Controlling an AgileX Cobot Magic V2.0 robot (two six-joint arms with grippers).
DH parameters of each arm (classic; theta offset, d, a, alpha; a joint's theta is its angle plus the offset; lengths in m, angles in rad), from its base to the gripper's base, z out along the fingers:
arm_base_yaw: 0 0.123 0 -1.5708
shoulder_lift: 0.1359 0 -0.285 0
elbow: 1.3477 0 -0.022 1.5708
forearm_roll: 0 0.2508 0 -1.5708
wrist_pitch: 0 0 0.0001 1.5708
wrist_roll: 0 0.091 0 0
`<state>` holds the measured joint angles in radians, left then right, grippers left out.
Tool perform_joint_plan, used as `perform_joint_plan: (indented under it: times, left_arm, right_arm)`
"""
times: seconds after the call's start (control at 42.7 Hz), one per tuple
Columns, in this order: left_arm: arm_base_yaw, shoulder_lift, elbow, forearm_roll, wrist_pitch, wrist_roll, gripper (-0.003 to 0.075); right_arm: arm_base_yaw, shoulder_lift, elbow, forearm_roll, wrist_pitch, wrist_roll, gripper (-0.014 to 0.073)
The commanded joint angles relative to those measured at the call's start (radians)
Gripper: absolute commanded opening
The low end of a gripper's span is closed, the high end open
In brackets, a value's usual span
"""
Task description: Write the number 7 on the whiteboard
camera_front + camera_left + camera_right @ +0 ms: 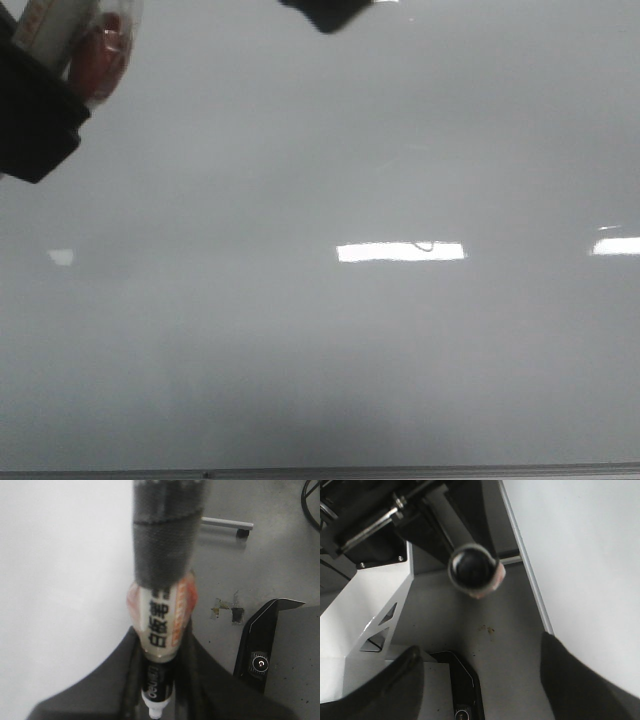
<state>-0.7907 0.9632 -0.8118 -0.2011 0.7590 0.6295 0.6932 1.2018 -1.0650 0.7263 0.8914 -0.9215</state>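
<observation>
- Front view: the whiteboard (pixel 300 360) fills nearly the whole picture, glossy pale grey; a thin grey metal edge strip (pixel 320 472) runs along its near edge; a bright rectangular glare patch (pixel 400 252) lies right of the board's middle, a second one (pixel 615 246) at the board's right side, a small faint one (pixel 62 257) at its left; a tiny dark curved mark (pixel 424 245) sits at the top edge of the middle glare patch, too small to tell whether it is part of the number 7; no full 7 is readable on the board; the left pincer (pixel 40 105) shows as a dark block over the board's far left corner, with a marker (pixel 95 50) in clear wrap and a red patch rising from it; a dark blurred piece (pixel 325 12) pokes in above the board's far edge.
- Left wrist view: the left pincer (pixel 157 680) is clenched on the marker (pixel 159 645), a white barrel with black printed characters and a black band, its upper part wrapped in dark grey tape (pixel 165 535); the whiteboard (pixel 60 595) lies to one side of the marker, a grey floor (pixel 260 565) with stains to the other; a black bracket (pixel 260 645) stands just beside the pincer.
- Right wrist view: the right pincer (pixel 480 680) is released, its two dark fingers (pixel 575 675) well apart; a round tube end (pixel 474 569) hangs between and beyond them; the whiteboard (pixel 585 555) with its metal edge lies beside a grey floor (pixel 505 645); a white frame (pixel 370 610) stands on the other side.
</observation>
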Motion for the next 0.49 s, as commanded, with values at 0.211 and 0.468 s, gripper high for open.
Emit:
perform_joint_plan:
  times: [0.211, 0.468]
  left_arm:
    - [-0.008, -0.015, -0.037, -0.012, -0.059, -0.001, -0.002]
    - [-0.008, -0.015, -0.037, -0.012, -0.071, -0.001, -0.002]
  right_arm:
    - [0.085, 0.155, -0.199, 0.055, -0.001, -0.031, 0.0519]
    - [0.086, 0.173, -0.23, 0.055, 0.02, -0.031, 0.0461]
